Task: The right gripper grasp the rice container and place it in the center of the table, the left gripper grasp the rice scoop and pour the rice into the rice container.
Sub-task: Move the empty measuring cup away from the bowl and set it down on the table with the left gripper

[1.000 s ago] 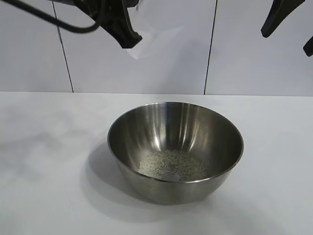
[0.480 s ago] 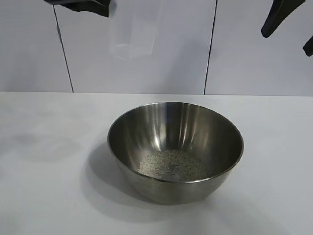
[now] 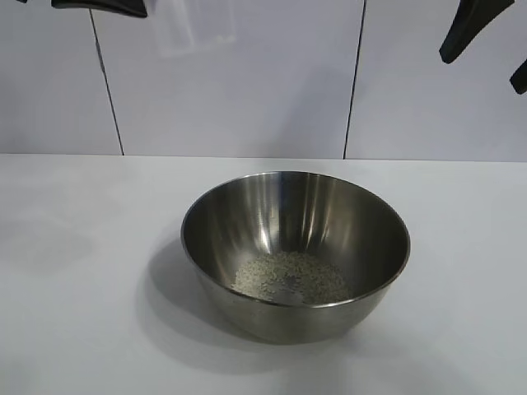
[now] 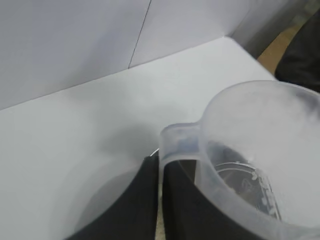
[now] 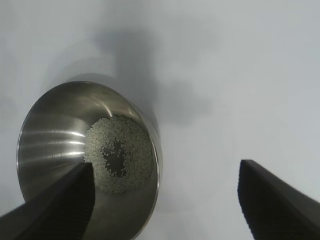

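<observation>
The rice container (image 3: pixel 247 216), a shiny steel bowl, stands on the white table (image 3: pixel 74 280) near its middle, with the rice (image 3: pixel 288 277) heaped in its bottom. High at the far left, my left gripper (image 3: pixel 103 7) holds the rice scoop (image 3: pixel 193 29), a clear plastic cup. In the left wrist view my left gripper (image 4: pixel 161 164) is shut on the handle of the rice scoop (image 4: pixel 260 150), where a few grains cling inside. My right gripper (image 3: pixel 492 53) hangs open high at the right. In its own view my right gripper (image 5: pixel 166 165) hovers above the rice container (image 5: pixel 55 125) and the rice (image 5: pixel 120 150).
A white panelled wall (image 3: pixel 272 82) with dark vertical seams stands behind the table. The bare tabletop stretches on both sides of the bowl and in front of it.
My left gripper has carried the scoop to the left, away from above the bowl's back rim. The right gripper, the bowl and the rice have not moved.
</observation>
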{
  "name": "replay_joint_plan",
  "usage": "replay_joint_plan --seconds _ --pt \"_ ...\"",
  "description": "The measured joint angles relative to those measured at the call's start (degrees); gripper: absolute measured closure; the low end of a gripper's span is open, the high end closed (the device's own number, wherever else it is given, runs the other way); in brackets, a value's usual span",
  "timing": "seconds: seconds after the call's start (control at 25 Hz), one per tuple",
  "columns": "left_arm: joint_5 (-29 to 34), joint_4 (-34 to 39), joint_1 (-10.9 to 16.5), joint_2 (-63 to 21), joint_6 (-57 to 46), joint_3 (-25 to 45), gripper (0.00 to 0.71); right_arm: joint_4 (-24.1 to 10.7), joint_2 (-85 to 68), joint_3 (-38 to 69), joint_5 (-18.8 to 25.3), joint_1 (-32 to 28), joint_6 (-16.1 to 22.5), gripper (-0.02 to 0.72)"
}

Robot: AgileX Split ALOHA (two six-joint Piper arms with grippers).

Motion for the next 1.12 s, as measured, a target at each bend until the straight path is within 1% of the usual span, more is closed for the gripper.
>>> replay_joint_plan --seconds 0.08,0.16,0.2,0.28,0.4,0.52,0.72,0.88,1.12 --pt "2.9 -6.03 2.44 -0.18 5.34 2.09 0.701 0.0 0.0 0.0 0.0 0.0 -0.05 0.156" --pt "4.92 -12.3 4.17 -0.41 11.69 5.04 0.701 0.0 0.0 0.0 0.0 0.0 -0.33 0.156" --pt "5.52 -14.45 4.91 -0.44 15.84 7.01 0.701 0.0 0.0 0.0 0.0 0.0 -0.52 0.156" --pt "6.2 -16.39 5.81 -0.44 23.31 10.81 0.701 0.0 0.0 0.0 0.0 0.0 -0.68 0.156" --pt "6.26 -16.79 6.25 -0.44 30.74 14.38 0.701 0.0 0.0 0.0 -0.05 0.0 -0.81 0.156" --pt "6.26 -16.99 6.25 -0.44 38.2 16.06 0.701 0.2 0.0 0.0 -0.24 0.0 -0.86 0.156" --pt "5.62 -17.29 6.25 -0.44 46.01 18.05 0.701 0.21 0.0 0.0 -0.66 0.0 -1.04 0.156" --pt "2.15 -17.35 6.25 -0.13 49.12 19.22 0.701 0.41 0.0 0.0 -0.9 0.0 -1.06 0.156" --pt "0.98 -18.0 6.41 5.66 52.64 19.22 0.701 0.41 0.0 0.0 -0.9 0.0 -1.06 0.156"
